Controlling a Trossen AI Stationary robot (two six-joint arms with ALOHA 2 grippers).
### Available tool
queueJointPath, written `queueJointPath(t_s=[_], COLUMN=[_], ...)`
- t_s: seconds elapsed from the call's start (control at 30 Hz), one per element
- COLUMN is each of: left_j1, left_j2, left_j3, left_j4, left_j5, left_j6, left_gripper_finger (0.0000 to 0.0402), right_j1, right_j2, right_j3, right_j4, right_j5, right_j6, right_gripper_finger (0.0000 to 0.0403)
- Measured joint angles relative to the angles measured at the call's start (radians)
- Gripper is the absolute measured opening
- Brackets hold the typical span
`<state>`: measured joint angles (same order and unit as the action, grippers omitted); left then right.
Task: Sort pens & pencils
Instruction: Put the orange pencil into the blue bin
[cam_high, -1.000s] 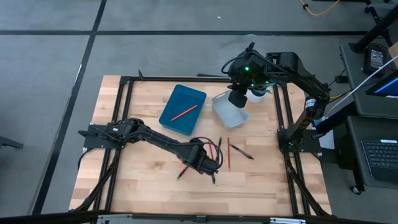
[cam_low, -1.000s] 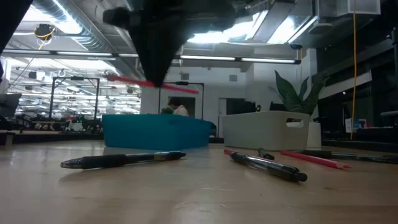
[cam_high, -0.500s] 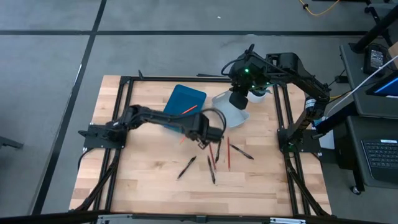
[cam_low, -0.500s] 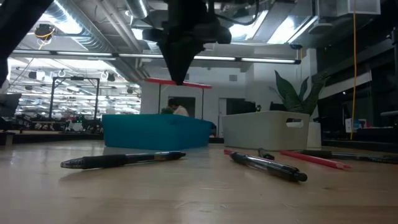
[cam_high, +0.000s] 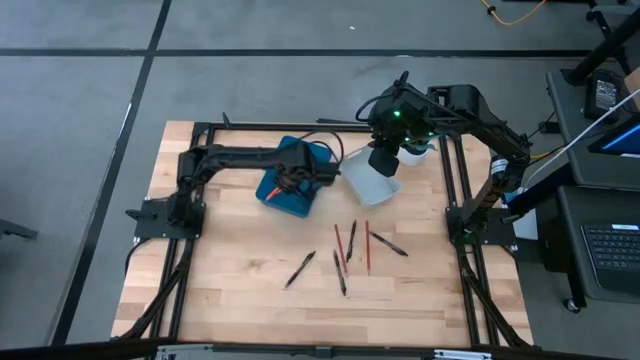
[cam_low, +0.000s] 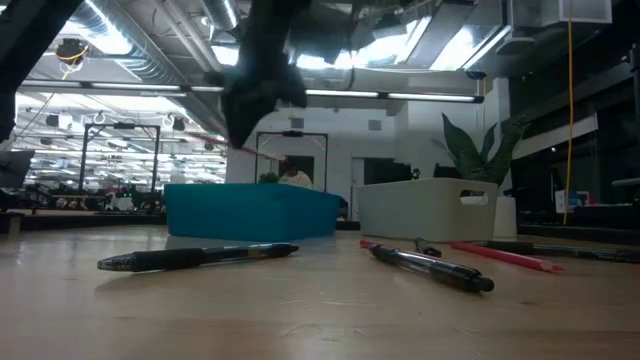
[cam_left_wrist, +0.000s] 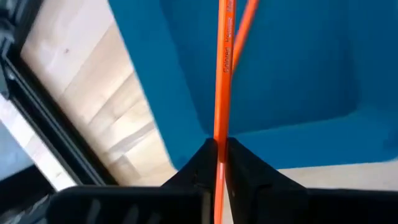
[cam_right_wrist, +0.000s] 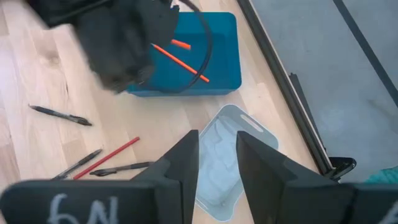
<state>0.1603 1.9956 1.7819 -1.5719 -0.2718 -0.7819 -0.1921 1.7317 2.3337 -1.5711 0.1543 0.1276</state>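
the left end effector (cam_left_wrist: 219, 163) is gripping a pencil (cam_left_wrist: 221, 74) and hovering over the blue tray (cam_high: 277, 188), where another pencil (cam_right_wrist: 180, 63) is lying. the right end effector (cam_right_wrist: 216, 155) is waiting open over the white bin (cam_high: 362, 175). judging by this, the drop is next: opening the fingers squarely above the tray. pens (cam_high: 300, 269) are lying on the table (cam_high: 230, 270).

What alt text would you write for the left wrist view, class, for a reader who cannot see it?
The left claw is shut on an orange pencil, holding it over the blue tray, where another orange pencil shows. Beside the tray runs the wooden table.
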Motion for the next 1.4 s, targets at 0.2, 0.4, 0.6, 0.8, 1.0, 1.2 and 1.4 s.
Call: queueJointPath(t_s=[0.2,0.4,0.6,0.8,1.0,1.2,1.4], left_j1=[0.082,0.147,0.199,0.215,0.214,0.219,0.226], left_j2=[-0.017,-0.018,-0.017,-0.014,0.015,0.024,0.025], left_j3=[-0.065,-0.064,-0.064,-0.064,-0.075,-0.134,-0.209], left_j4=[0.058,0.204,0.211,0.26,0.306,0.354,0.386], left_j5=[0.006,0.056,0.059,0.093,0.109,0.132,0.14], left_j6=[0.076,0.17,0.216,0.24,0.253,0.25,0.242], left_gripper_finger=[0.002,0.002,0.0019,0.0022,0.002,0.0024,0.0018], right_j1=[0.0,0.0,0.0,0.0,0.0,0.0,0.0], right_j2=[0.0,0.0,0.0,0.0,0.0,0.0,0.0], right_j3=[0.0,0.0,0.0,0.0,0.0,0.0,0.0], right_j4=[0.001,0.01,0.01,0.011,0.011,0.011,0.011], right_j5=[0.001,0.001,0.002,0.002,0.002,0.001,0.001], right_j6=[0.001,0.025,0.049,0.071,0.089,0.104,0.107], right_gripper_finger=[0.011,0.011,0.011,0.011,0.011,0.011,0.011])
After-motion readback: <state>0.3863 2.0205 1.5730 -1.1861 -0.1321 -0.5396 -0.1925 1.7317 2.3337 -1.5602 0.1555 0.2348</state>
